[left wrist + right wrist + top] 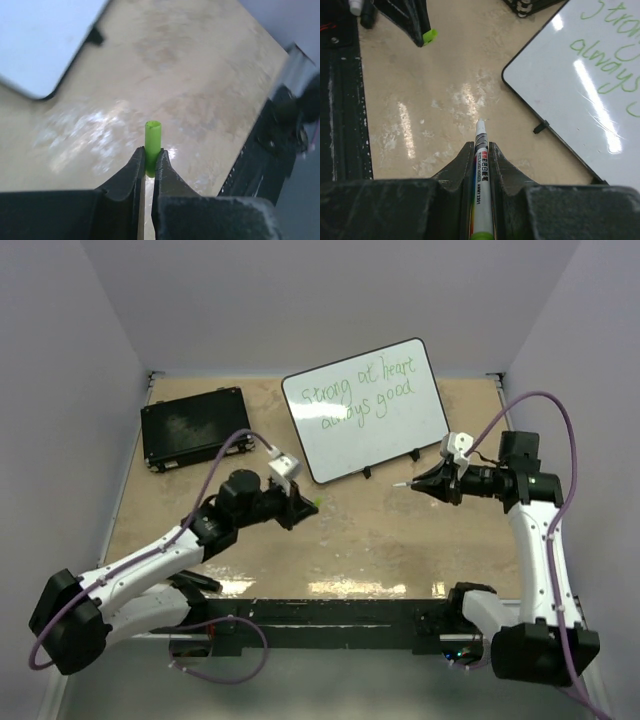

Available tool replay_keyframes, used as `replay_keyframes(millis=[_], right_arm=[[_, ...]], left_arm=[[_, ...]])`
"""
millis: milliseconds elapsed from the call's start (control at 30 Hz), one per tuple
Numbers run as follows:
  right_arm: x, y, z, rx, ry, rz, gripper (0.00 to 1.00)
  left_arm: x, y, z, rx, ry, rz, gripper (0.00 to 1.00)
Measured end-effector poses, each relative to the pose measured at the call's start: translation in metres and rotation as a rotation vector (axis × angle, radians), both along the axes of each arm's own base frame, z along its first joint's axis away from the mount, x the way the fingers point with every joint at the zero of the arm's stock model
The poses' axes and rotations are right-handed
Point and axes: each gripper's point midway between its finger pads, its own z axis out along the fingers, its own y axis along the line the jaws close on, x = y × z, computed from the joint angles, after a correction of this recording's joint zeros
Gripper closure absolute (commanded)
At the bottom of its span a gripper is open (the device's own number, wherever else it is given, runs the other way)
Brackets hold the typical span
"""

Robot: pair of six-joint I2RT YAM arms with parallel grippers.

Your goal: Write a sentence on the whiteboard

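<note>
Tan table point(380, 540) below: right tool point(425, 483) grips the marker point(482, 175), pointing ahead at the cap point(152, 140) pinched in left tool point(149, 159).

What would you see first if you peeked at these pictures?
The big whiteboard at the back of the table catches the eye first, with a green sentence on it reading "Strong at heart always good". In front of it, the right gripper pinches a marker, and the left gripper pinches a small bright green cap.
</note>
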Motion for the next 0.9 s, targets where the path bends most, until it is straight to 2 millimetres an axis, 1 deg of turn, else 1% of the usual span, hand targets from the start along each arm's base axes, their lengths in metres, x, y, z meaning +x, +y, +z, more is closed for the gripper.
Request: replay_keyframes(millis=[33, 100, 133, 200, 300, 367, 467, 533, 700, 900], right_arm=[[0.0, 0.004, -0.005, -0.006, 0.028, 0.039, 1.0], [-0.002, 0.012, -0.012, -0.018, 0.067, 0.107, 1.0], [-0.005, 0.017, -0.015, -0.024, 0.081, 0.146, 1.0], [-0.012, 0.027, -0.02, -0.034, 0.092, 0.213, 1.0], [-0.026, 0.038, -0.021, -0.044, 0.084, 0.283, 1.0], [-0.031, 0.042, -0.02, -0.048, 0.071, 0.306, 1.0], [-0.035, 0.047, -0.021, -0.047, 0.062, 0.335, 1.0], [-0.037, 0.053, -0.026, -0.048, 0.068, 0.359, 1.0], [-0.041, 0.068, -0.035, -0.051, 0.094, 0.43, 1.0], [-0.04, 0.071, -0.04, -0.055, 0.098, 0.428, 1.0]], left_arm=[[-0.015, -0.019, 0.01, 0.005, -0.101, -0.12, 1.0], [-0.04, -0.046, 0.015, 0.034, -0.245, -0.297, 1.0], [-0.05, -0.056, 0.013, 0.058, -0.307, -0.368, 1.0], [-0.058, -0.066, 0.002, 0.115, -0.404, -0.461, 1.0], [-0.054, -0.064, -0.015, 0.201, -0.507, -0.508, 1.0], [-0.051, -0.062, -0.021, 0.233, -0.559, -0.518, 1.0], [-0.047, -0.062, -0.025, 0.26, -0.616, -0.53, 1.0], [-0.045, -0.069, -0.024, 0.26, -0.653, -0.54, 1.0], [-0.047, -0.081, -0.037, 0.272, -0.669, -0.572, 1.0], [-0.043, -0.086, -0.044, 0.284, -0.676, -0.569, 1.0]])
